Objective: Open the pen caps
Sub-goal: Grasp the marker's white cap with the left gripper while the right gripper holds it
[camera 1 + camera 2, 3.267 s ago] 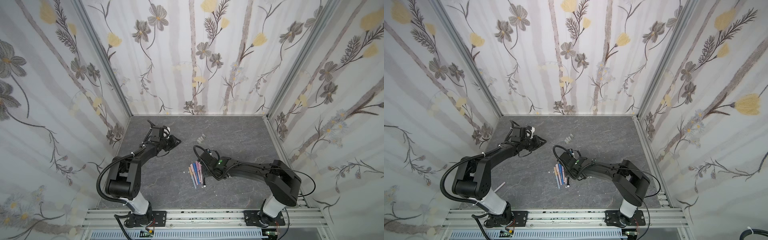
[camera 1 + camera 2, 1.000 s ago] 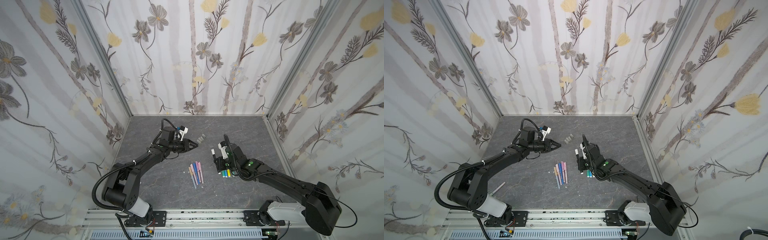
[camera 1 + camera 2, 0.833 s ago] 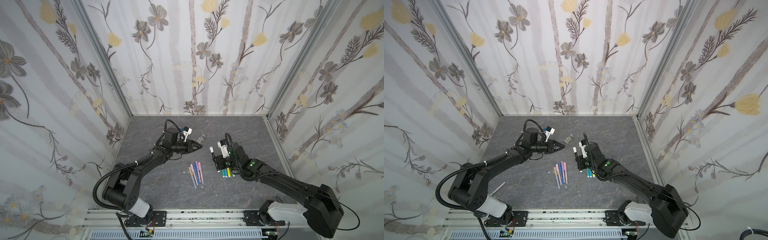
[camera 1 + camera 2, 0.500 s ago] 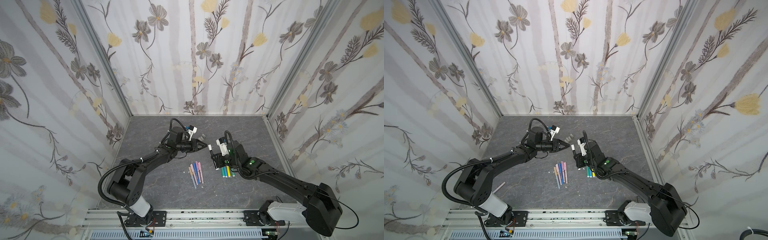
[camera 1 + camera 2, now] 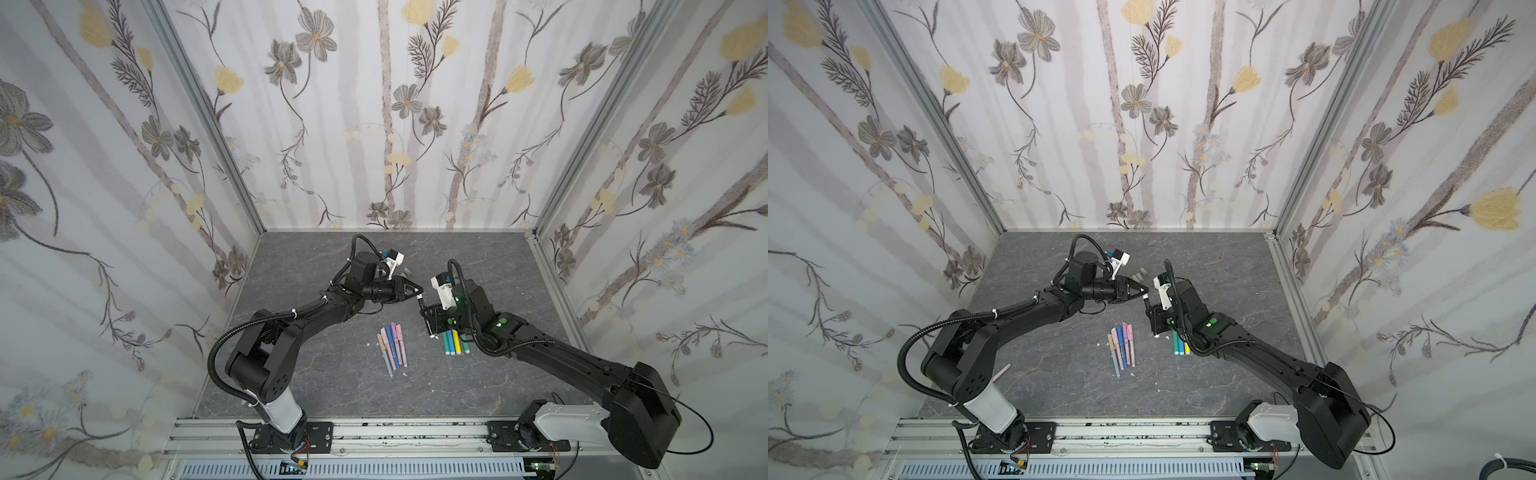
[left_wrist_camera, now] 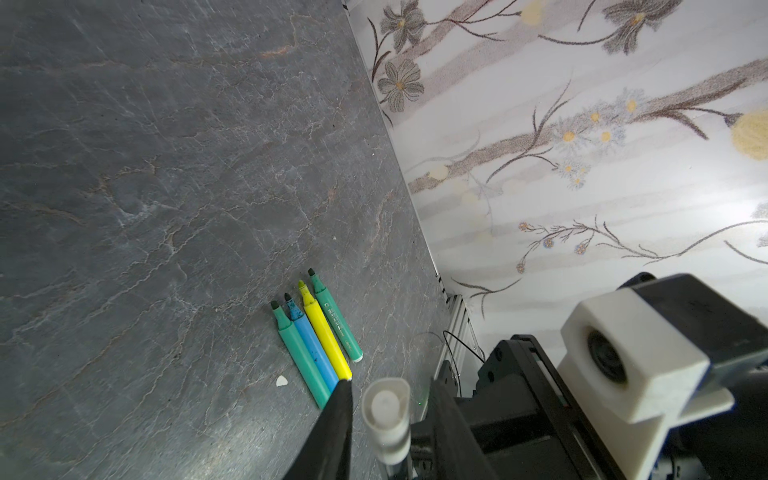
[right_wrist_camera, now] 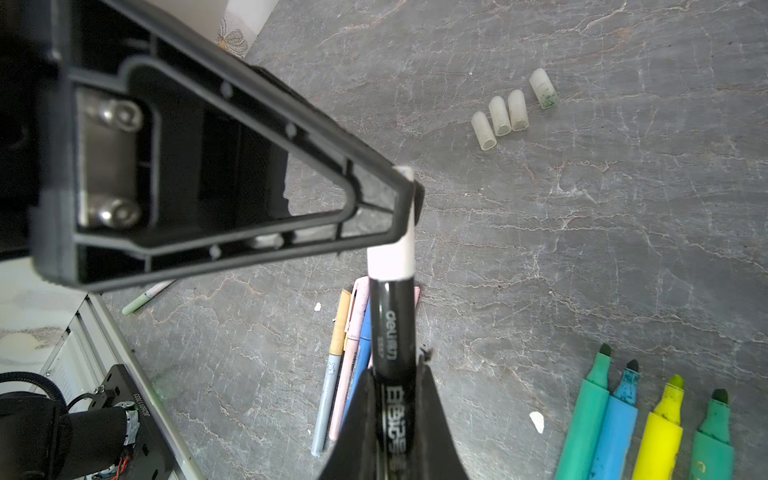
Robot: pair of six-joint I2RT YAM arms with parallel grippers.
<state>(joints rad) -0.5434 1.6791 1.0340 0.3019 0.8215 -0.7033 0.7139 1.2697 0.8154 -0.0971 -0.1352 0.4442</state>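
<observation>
right fingers [image 7: 356, 419] pinching black pen [image 7: 390, 332] — "deli" readable, lower print half hidden, left fingers [image 6: 336, 419] spread around its white cap [image 6: 386, 411]

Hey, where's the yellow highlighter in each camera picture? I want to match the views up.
In a top view: the yellow highlighter lies right of table centre, in the short row by the right arm.
In a top view: same spot, same row.
Left wrist: in view, uncapped, between the blue highlighter and a green highlighter.
Right wrist: in view, again between blue and green.
Shared landmark: the blue highlighter touching its side.
</observation>
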